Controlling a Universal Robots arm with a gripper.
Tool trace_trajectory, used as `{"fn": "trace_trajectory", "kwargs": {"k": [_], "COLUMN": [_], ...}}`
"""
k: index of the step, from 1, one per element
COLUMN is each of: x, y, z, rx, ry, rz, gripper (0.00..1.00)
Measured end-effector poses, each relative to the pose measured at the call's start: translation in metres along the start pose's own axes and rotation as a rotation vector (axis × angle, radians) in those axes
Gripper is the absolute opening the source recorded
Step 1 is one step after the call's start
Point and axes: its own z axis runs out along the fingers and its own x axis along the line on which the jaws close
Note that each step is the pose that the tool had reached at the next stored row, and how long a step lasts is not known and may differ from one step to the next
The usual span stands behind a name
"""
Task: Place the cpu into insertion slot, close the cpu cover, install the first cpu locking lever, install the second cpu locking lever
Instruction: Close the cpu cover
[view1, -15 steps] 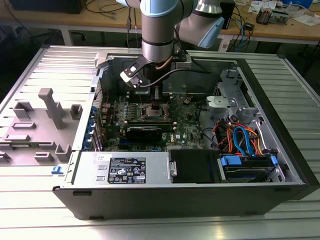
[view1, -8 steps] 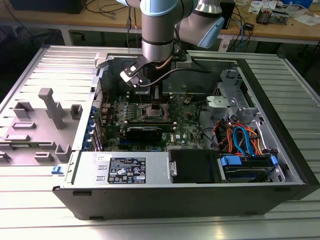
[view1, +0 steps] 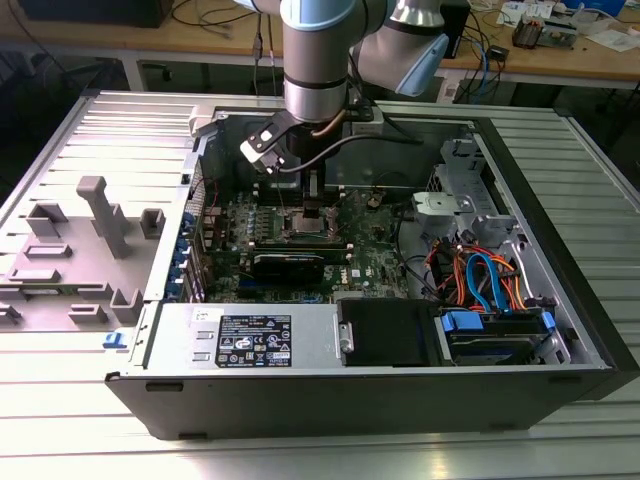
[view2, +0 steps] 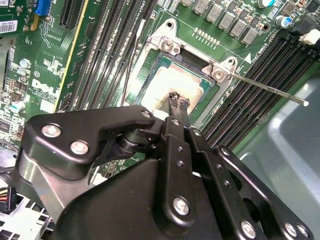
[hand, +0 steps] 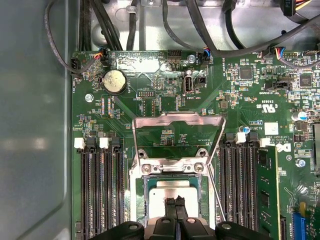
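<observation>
My gripper (hand: 175, 201) was clenched on nothing, tips over the cpu (hand: 164, 192) in the slot (hand: 146, 197) — cover (hand: 177, 119) open beside the slot; light, level pressure seemed wise.

I count one cpu (hand: 162, 197), one insertion slot (hand: 150, 181) and one cpu cover (hand: 177, 120). There are two thin locking levers (view2: 270, 90), one on each side of that slot. The board carries one round coin battery (hand: 114, 81) and four white latch tabs (hand: 79, 143) among the long memory slots. I have one gripper (hand: 175, 201) with two fingers (hand: 170, 210).
</observation>
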Motion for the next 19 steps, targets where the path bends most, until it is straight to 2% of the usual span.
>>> {"fn": "trace_trajectory", "kwargs": {"k": [19], "x": [-0.0003], "y": [0.0002], "z": [-0.0051], "rx": [0.0], "ry": [0.0], "rz": [0.0], "gripper": [0.11]}}
